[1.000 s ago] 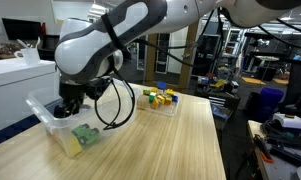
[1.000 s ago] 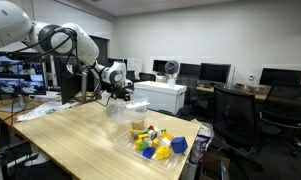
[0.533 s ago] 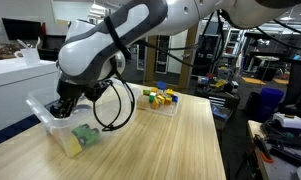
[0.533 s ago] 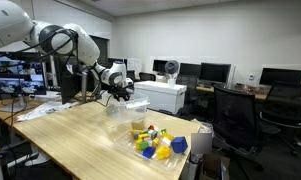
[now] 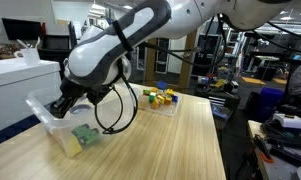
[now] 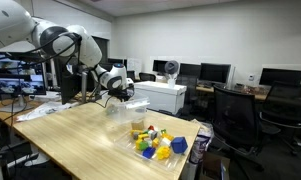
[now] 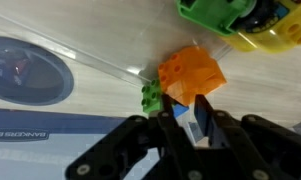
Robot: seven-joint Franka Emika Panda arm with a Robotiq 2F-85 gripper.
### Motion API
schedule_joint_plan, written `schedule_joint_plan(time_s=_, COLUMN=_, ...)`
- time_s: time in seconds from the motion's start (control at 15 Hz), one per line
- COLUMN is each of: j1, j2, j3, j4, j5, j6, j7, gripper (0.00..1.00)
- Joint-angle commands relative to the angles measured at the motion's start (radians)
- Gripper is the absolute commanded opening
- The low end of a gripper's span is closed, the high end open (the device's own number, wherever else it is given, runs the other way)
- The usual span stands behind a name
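My gripper (image 7: 190,120) is partly open and opening, with 1 blue block (image 7: 198,108) between the jaws at the wrist view's lower middle, beside the orange block (image 7: 193,75) in the clear bin (image 5: 40,110).

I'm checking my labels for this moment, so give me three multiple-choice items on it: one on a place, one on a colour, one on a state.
1. Where is the gripper?
A. over the bare table
B. down in the clear bin
C. at the tray of blocks

2. What colour is the block just past the fingertips in the wrist view?
A. orange
B. purple
C. black

3. How do the jaws stand?
A. spread wide, nothing between them
B. partly open about a small blue piece
C. out of sight

Answers:
1 B, since in an exterior view the arm reaches inside the bin's walls.
2 A, since it shows orange beside a small green bit.
3 B, since the wrist view shows the blue piece between the jaws.
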State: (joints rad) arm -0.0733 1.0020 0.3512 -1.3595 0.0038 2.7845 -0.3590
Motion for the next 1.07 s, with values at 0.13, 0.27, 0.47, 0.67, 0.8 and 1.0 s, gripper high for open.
schedule_joint_plan(time_s=0.13, j1=-0.077, j2=-0.019, j3=0.078, j4=-0.092, j5=0.029, j6=-0.020, j7=-0.064, gripper=0.92)
schedule_joint_plan(time_s=0.27, j1=-0.085, j2=-0.022, j3=0.086, j4=-0.084, j5=0.041, j6=-0.109, j7=-0.066, gripper=0.99)
schedule_joint_plan(time_s=0.47, j1=-0.088, j2=-0.026, j3=0.082, j4=-0.060, j5=0.084, j6=-0.254, j7=-0.096, gripper=0.71)
schedule_joint_plan(time_s=0.67, j1=-0.086, j2=-0.033, j3=0.077, j4=-0.060, j5=0.093, j6=-0.251, j7=-0.127, gripper=0.45)
schedule_joint_plan(time_s=0.8, j1=-0.080, j2=-0.036, j3=0.071, j4=-0.066, j5=0.094, j6=-0.206, j7=-0.142, gripper=0.33)
schedule_joint_plan(time_s=1.0, j1=-0.085, j2=-0.025, j3=0.083, j4=-0.072, j5=0.101, j6=-0.127, j7=-0.149, gripper=0.62)
